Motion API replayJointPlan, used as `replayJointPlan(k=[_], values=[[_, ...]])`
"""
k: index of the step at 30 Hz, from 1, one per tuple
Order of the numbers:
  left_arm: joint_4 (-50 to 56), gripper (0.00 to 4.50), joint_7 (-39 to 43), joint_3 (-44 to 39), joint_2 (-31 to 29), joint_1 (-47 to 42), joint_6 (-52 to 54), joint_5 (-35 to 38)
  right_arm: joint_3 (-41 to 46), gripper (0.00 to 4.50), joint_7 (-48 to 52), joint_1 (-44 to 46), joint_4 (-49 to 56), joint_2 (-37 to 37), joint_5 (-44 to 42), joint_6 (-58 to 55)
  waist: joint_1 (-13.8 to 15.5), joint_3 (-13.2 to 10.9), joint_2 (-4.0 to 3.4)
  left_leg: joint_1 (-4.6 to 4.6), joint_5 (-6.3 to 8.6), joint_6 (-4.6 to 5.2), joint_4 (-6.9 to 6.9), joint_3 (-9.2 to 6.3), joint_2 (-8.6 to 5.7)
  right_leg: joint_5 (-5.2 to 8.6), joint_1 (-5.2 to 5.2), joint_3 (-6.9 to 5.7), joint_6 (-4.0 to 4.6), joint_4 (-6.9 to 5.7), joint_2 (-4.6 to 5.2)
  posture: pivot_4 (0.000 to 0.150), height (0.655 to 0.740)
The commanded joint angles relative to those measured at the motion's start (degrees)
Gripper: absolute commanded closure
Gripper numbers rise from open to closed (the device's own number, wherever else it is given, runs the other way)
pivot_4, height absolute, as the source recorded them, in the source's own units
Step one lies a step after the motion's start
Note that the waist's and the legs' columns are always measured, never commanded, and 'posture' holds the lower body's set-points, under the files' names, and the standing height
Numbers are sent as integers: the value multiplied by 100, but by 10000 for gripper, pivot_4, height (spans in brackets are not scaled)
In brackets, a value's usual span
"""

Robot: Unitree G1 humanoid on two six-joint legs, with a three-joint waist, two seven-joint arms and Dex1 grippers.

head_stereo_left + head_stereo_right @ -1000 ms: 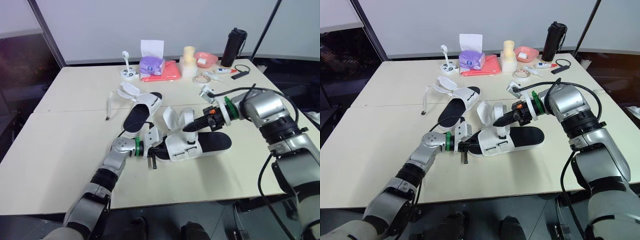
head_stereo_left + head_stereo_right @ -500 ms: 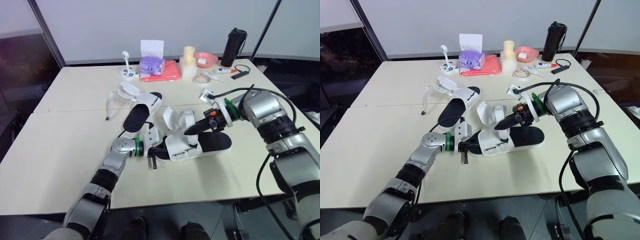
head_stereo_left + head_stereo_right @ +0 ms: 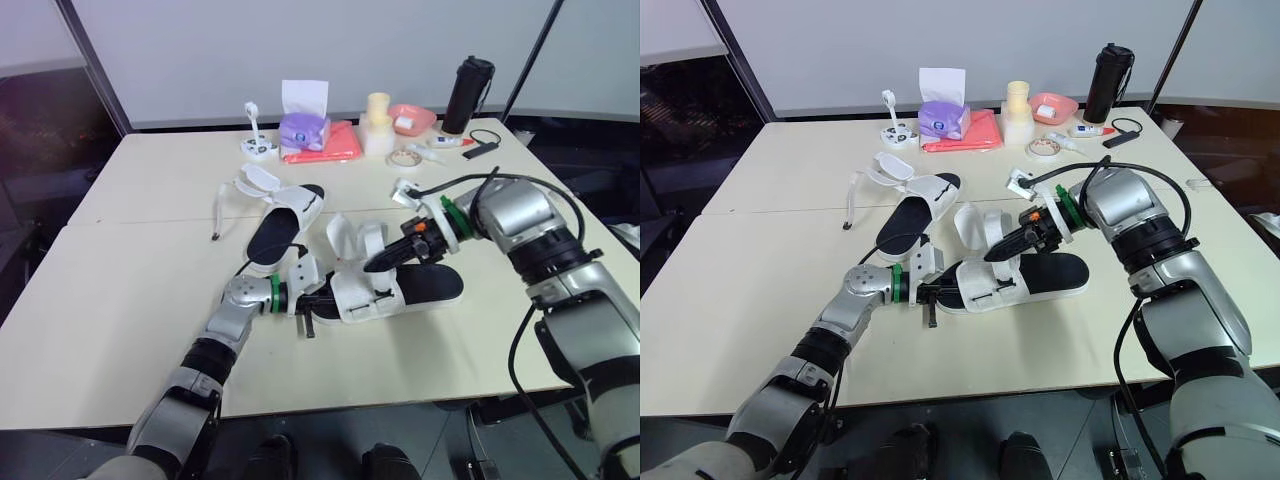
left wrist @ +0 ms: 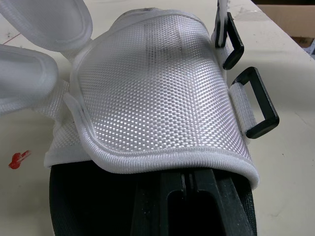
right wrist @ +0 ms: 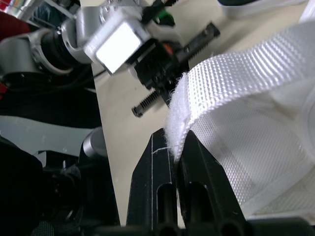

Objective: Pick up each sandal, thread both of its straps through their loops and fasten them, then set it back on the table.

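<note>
On the pale bench [image 3: 130, 300], the nearer sandal [image 3: 428, 286] lies on its black sole, with the second sandal [image 3: 285, 225] just behind it, straps undone. The left hand [image 3: 310, 302] is tucked, shut, into the nearer sandal's toe end. The right hand [image 3: 375, 262] pinches its white strap [image 5: 246, 69] above the upper. One black loop stands empty; the other has a strap in it.

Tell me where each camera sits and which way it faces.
Left eye view: head, facing forward-down over the cream table; both arms, left gripper, right gripper show.
Right eye view: beside it, same scene, same arms.
Left wrist view: left wrist, looking along its gripper at the white woven black-soled sandal.
Right wrist view: right wrist, along its gripper pinching that sandal's white strap; left gripper beyond.
All four share the sandal.
</note>
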State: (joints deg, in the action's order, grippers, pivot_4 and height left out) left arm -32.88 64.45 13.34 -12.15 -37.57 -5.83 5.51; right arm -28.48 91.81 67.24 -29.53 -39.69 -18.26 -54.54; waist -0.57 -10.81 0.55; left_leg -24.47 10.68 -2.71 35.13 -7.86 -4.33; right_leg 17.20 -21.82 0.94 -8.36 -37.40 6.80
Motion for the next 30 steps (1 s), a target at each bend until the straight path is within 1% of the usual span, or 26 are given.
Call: replayJointPlan(k=[1, 6, 12, 14, 17, 21, 30], values=[[-78, 45000, -103, 120, 40, 118, 62, -126, -139, 44466, 69, 128, -103, 7, 9, 137, -1, 0, 0, 0, 0, 0, 0, 0, 0, 0, 0, 0, 0, 0, 0, 1500, 7400], [6, 45000, -117, 127, 15, 170, 91, -116, -296, 44466, 69, 140, -811, 205, 353, 683, -4, 2, -1, 2, 0, 0, 1, 0, 0, 0, 3, 0, 0, -1, 0, 1500, 7400], [106, 45000, -132, 128, -18, 227, 143, -106, -171, 44466, 60, 264, -1738, 530, 910, 1535, -12, 2, -2, 3, 0, 0, -1, 2, -2, 0, 2, 0, 0, -1, 0, 1500, 7400], [142, 45000, -138, 131, -20, 248, 159, -105, -156, 44466, 65, 289, -1879, 566, 960, 1708, -21, 2, -2, 3, 0, -1, -3, 1, -1, 0, -1, 0, 0, -2, 0, 1500, 7400], [159, 45000, -150, 132, -21, 260, 170, -103, -226, 44466, 69, 261, -1791, 513, 855, 1822, -36, 2, -3, 1, 0, -1, -11, 3, -1, 0, -10, 4, 0, -5, 0, 1500, 7400], [166, 45000, -166, 138, -19, 286, 182, -104, -270, 44466, 69, 110, -1310, 355, 594, 1839, -32, 2, -3, 1, -1, -2, -10, 3, -1, 0, -12, 5, 0, -7, 0, 1500, 7400], [212, 45000, -158, 165, 11, 313, 249, -88, -23, 44466, 69, -245, -419, 116, 400, 1766, -31, 2, -3, 1, 0, -2, -11, 3, 0, 0, -12, 6, 0, -7, 0, 1500, 7400]])
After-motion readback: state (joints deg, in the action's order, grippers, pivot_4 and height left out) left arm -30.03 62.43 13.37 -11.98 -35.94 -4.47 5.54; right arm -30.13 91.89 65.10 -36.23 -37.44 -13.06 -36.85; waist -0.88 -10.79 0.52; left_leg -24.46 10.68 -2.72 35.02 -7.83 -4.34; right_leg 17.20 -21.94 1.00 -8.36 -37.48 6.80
